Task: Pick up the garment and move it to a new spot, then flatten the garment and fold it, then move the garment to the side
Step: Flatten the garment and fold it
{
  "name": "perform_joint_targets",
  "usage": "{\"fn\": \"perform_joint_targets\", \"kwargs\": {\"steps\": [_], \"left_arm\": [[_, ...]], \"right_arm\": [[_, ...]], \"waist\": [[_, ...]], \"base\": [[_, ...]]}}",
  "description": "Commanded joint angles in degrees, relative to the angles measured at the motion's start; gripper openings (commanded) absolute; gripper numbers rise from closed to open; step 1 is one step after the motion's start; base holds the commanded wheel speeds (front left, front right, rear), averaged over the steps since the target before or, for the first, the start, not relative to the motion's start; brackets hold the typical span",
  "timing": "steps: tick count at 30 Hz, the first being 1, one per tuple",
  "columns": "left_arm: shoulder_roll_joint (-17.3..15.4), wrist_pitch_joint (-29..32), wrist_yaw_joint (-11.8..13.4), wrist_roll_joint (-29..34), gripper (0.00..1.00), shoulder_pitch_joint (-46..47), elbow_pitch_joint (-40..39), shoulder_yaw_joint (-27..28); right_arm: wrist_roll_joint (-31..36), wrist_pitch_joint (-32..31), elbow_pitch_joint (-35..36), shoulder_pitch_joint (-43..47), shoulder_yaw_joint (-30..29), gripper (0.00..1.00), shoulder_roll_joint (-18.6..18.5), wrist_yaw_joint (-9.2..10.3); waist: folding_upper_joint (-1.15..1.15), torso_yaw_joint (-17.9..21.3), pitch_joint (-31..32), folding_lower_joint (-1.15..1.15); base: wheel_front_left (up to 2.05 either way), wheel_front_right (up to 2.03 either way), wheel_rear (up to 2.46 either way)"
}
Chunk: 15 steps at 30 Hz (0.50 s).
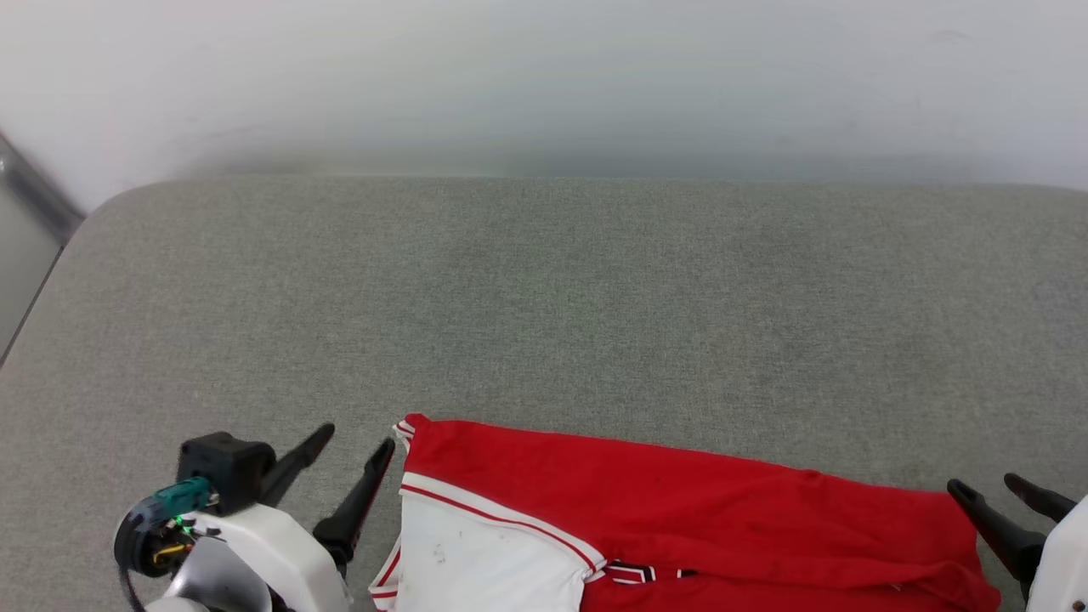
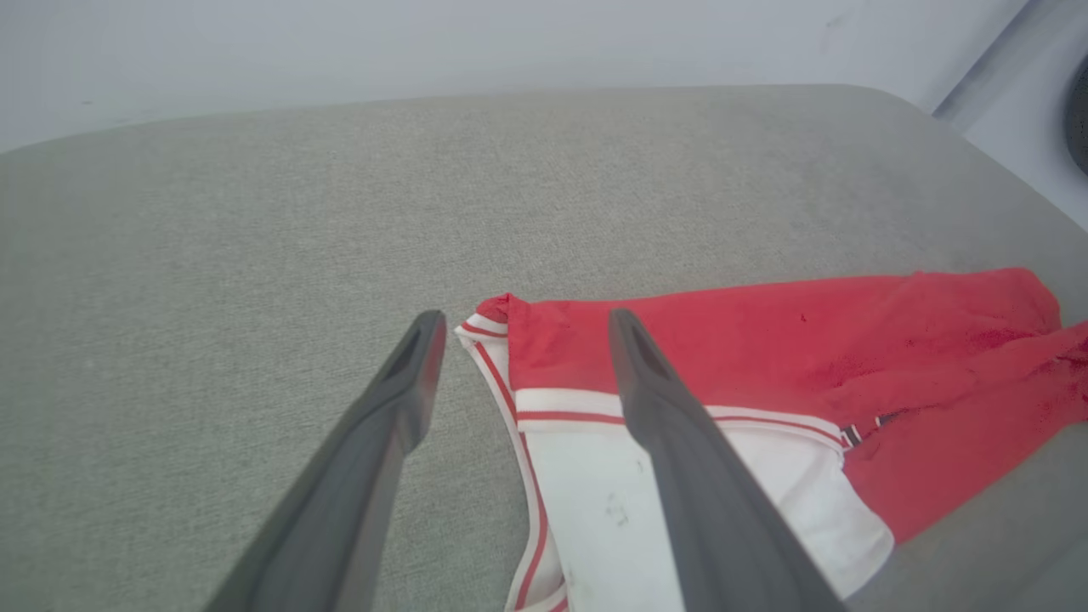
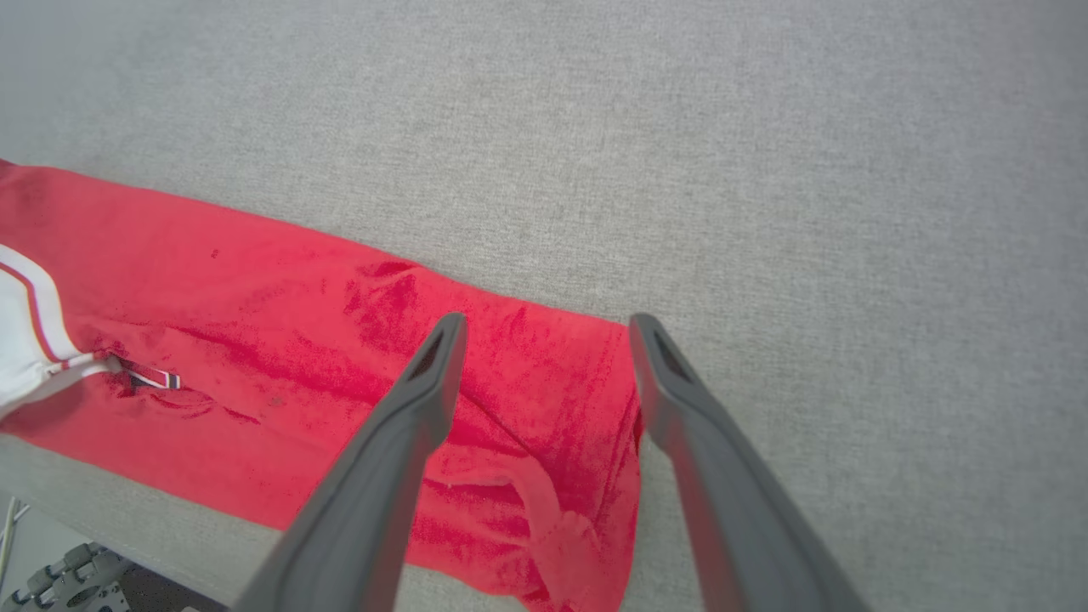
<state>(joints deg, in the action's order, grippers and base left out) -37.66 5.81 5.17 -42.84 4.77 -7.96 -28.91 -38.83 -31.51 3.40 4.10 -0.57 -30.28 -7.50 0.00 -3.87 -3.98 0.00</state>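
The garment (image 1: 680, 501) is a red shirt with a white sleeve and red-white trim, lying folded in a long strip along the near edge of the grey table (image 1: 544, 297). My left gripper (image 1: 357, 442) is open just left of the shirt's sleeve end, nothing between its fingers. In the left wrist view the left gripper (image 2: 523, 327) straddles the striped corner of the garment (image 2: 765, 340) from above. My right gripper (image 1: 990, 486) is open at the shirt's right end. Seen from the right wrist, the right gripper (image 3: 544, 327) hovers over the red cloth's edge (image 3: 527, 382).
Grey fabric tabletop stretches far beyond the shirt to a pale wall (image 1: 544, 76). The table's rounded left corner (image 1: 93, 212) meets a gap with a dark strip. The near table edge (image 3: 170, 544) runs just under the shirt, with some metal hardware (image 3: 68, 578) below.
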Motion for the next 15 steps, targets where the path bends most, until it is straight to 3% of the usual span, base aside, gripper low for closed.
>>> {"fn": "perform_joint_targets", "kwargs": {"steps": [1,8,12,15], "left_arm": [[0.94,-2.89,0.84,0.47,1.00,0.41,-0.01,1.30],[4.84,-18.85,4.34,4.64,1.00,-2.55,0.94,6.69],[7.85,-20.92,5.51,8.54,1.00,-4.77,0.47,9.76],[11.45,-21.04,4.82,13.86,1.00,-5.74,-1.97,13.64]], "right_arm": [[0.43,-0.10,0.56,-0.13,-1.52,1.00,1.57,0.02],[6.38,-5.26,3.43,2.83,-9.13,1.00,10.11,0.02],[10.05,-9.26,4.29,4.43,-13.53,1.00,15.25,0.02],[12.31,-11.33,4.43,4.91,-16.28,1.00,18.33,0.02]], "waist": [[0.00,0.10,0.37,0.00],[0.00,0.41,0.88,0.00],[0.00,0.15,0.36,0.00],[0.00,-0.32,-0.36,0.00]], "base": [[0.00,0.00,0.00],[0.00,0.00,0.00],[0.00,0.00,0.00],[0.00,0.00,0.00]]}}
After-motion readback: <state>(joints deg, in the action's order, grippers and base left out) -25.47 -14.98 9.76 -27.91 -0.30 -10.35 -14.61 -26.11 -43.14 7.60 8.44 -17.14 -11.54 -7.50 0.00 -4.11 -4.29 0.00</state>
